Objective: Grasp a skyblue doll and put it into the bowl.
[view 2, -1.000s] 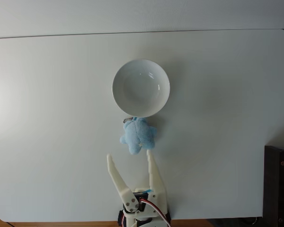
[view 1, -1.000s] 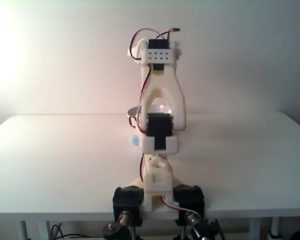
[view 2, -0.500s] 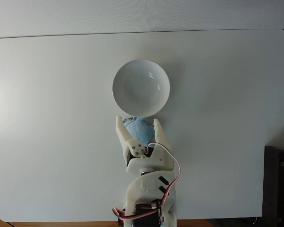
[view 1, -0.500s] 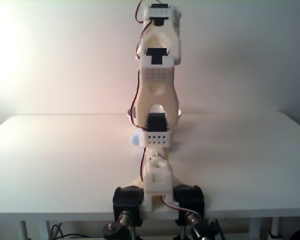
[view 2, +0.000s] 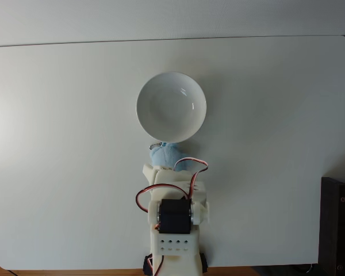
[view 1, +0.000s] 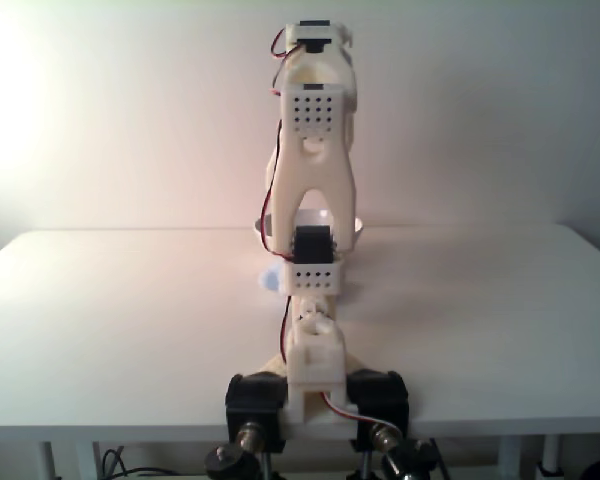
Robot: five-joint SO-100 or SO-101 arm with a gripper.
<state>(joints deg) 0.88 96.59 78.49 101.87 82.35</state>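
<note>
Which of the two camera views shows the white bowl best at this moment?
The fixed view from above is best: the bowl appears whole, round and empty, with the skyblue doll just below its rim. In the fixed view from behind the arm, the arm hides most of the bowl; slivers of its rim remain visible.

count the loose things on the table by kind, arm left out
skyblue doll: 1
white bowl: 1
total: 2
</note>
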